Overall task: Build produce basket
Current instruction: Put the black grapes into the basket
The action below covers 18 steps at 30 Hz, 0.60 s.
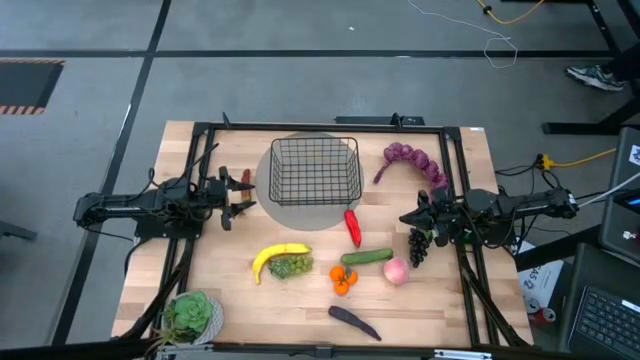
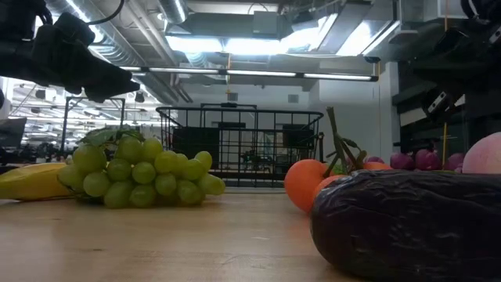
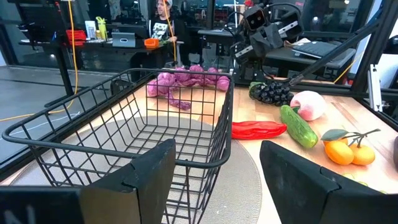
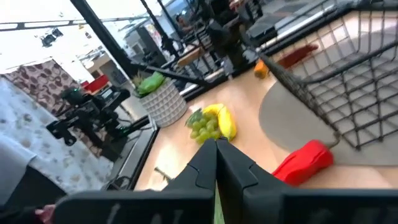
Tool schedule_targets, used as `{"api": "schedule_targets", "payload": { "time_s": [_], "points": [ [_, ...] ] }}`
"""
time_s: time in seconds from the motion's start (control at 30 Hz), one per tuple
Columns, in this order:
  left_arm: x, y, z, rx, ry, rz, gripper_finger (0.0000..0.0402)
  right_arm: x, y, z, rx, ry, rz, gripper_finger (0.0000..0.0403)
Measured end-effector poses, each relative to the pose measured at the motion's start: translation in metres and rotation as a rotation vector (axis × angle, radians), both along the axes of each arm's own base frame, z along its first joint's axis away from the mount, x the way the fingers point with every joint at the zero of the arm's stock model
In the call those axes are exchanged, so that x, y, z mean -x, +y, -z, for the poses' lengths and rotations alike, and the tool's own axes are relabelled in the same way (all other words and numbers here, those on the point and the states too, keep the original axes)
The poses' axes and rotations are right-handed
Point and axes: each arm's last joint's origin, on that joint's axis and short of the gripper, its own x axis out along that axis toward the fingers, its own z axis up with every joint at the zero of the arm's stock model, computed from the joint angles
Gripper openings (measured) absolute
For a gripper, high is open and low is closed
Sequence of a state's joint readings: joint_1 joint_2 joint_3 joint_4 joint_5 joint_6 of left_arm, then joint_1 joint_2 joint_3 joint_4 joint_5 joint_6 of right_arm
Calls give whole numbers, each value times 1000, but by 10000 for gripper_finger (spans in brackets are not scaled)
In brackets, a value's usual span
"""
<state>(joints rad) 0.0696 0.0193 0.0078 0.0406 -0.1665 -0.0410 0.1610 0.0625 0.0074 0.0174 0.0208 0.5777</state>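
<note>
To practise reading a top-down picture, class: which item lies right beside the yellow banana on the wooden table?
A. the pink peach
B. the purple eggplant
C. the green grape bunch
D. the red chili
C: in the high view the green grape bunch sits against the curved yellow banana, while the other three lie farther to the right.

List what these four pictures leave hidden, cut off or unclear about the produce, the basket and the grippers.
- Low view: eggplant runs off the picture's right and bottom edges; peach is cut by the right edge.
- Low view: banana is partly behind the green grapes and cut by the left edge.
- Low view: both grippers show, but their arms are cut by the picture's edges.
- Right wrist view: basket runs off the right edge; the closed right gripper covers some table.
- Left wrist view: open left gripper hides the basket's near wall.
</note>
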Motion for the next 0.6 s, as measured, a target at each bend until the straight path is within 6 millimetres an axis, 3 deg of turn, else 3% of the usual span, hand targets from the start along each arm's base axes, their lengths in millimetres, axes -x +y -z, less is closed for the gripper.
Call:
{"api": "schedule_targets", "payload": {
  "time_s": [0.27, 0.6],
  "points": [
    [0, 0, 0, 0, -1, -1, 230, -3, 5, 4, -54, 63, 23, 3],
    [0, 0, 0, 0, -1, 0, 230, -5, 16, 12, 3, 138, -59, 3]
  ]
}}
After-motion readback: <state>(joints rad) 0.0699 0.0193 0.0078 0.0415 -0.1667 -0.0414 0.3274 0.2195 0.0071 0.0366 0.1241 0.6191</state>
